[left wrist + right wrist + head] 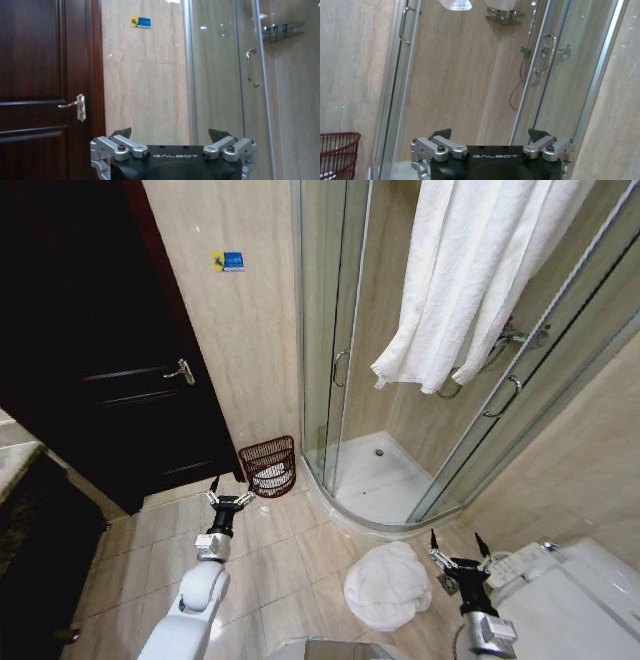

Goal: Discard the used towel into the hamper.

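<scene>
A crumpled white towel (388,585) lies in a heap on the tiled floor in front of the shower. The hamper (268,465), a small red-brown wire basket with something white inside, stands against the wall between the door and the shower; its rim also shows in the right wrist view (337,152). My left gripper (228,492) hovers open just in front of the hamper, nothing between its fingers (170,133). Just right of the towel, my right gripper (455,548) is open and empty too (490,133).
A dark wooden door (100,350) fills the left side. The curved glass shower enclosure (330,360) stands ahead, with a large white towel (480,270) draped over its glass. A white toilet (570,600) sits at the right, close to my right arm.
</scene>
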Controlling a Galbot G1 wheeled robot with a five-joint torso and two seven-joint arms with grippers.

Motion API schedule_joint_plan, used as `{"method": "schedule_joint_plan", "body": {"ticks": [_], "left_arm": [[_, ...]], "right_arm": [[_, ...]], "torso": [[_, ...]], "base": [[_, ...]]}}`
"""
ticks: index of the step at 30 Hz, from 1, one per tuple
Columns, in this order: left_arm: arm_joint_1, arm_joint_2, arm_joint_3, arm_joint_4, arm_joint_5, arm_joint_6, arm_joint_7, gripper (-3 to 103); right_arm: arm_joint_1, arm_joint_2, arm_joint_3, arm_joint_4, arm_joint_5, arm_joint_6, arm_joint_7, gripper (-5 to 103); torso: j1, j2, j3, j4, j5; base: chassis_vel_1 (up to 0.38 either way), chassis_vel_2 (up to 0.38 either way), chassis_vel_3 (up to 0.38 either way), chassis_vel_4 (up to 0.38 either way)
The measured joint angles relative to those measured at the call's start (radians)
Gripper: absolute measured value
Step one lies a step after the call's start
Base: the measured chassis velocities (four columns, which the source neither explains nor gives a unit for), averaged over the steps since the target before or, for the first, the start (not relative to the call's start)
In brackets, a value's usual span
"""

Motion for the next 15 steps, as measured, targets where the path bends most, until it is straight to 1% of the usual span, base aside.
{"method": "schedule_joint_plan", "body": {"ticks": [6, 10, 15], "left_arm": [[0.005, 0.002, -0.002, -0.016, 0.002, 0.007, 0.004, 100], [0.008, 0.003, -0.005, -0.029, 0.013, 0.031, 0.003, 100], [0.009, 0.003, -0.005, -0.03, 0.014, 0.033, 0.003, 100]], "right_arm": [[-0.001, 0.0, 0.0, 0.016, 0.0, -0.001, 0.007, 100], [-0.001, 0.0, 0.001, 0.05, 0.0, -0.009, 0.017, 100], [-0.002, 0.0, 0.001, 0.054, 0.0, -0.01, 0.018, 100]], "torso": [[0.0, 0.0, 0.0, 0.0, 0.0], [0.0, 0.0, 0.0, 0.0001, -0.0001], [0.0, 0.0, 0.0, 0.0, -0.0001]], "base": [[0.0, 0.0, 0.0, 0.0], [0.0, 0.0, 0.0, 0.0], [0.0, 0.0, 0.0, 0.0]]}}
